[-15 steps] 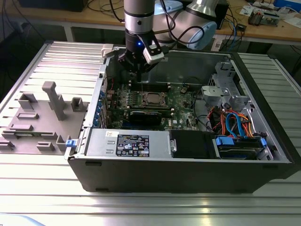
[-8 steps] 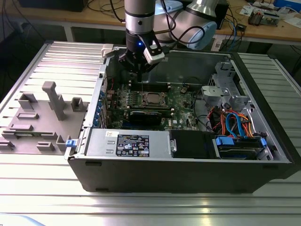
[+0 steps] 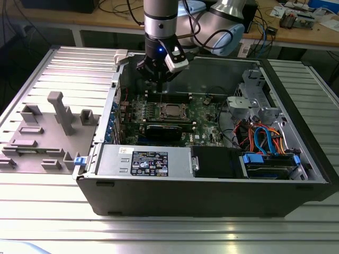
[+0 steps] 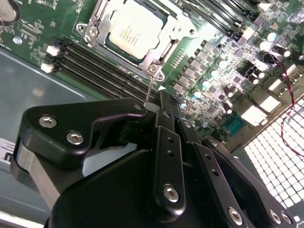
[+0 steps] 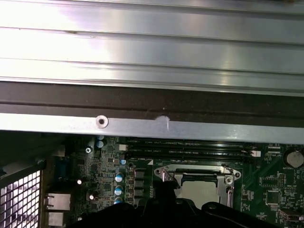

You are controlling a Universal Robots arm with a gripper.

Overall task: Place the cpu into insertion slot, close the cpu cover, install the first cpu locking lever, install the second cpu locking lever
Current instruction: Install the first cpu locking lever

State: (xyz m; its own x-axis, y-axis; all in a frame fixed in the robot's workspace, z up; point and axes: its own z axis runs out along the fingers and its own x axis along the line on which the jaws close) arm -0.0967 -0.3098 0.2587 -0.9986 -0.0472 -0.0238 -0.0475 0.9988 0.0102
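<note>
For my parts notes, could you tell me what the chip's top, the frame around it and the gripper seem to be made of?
The chip: dull silver-grey top, probably brushed or plated metal, given its soft even sheen.
The frame: thin bright sheet metal, apparently steel, with shiny edges and screws at its corners.
The gripper: matte black, likely coated metal or hard plastic; silver bolts fasten its links.

Gripper (image 4: 159, 102) body hides lower edge of cpu cover (image 5: 223, 178) in first wrist view; cpu (image 4: 135, 26) cut off at second wrist view's edge; fingertip gap indiscernible
</note>
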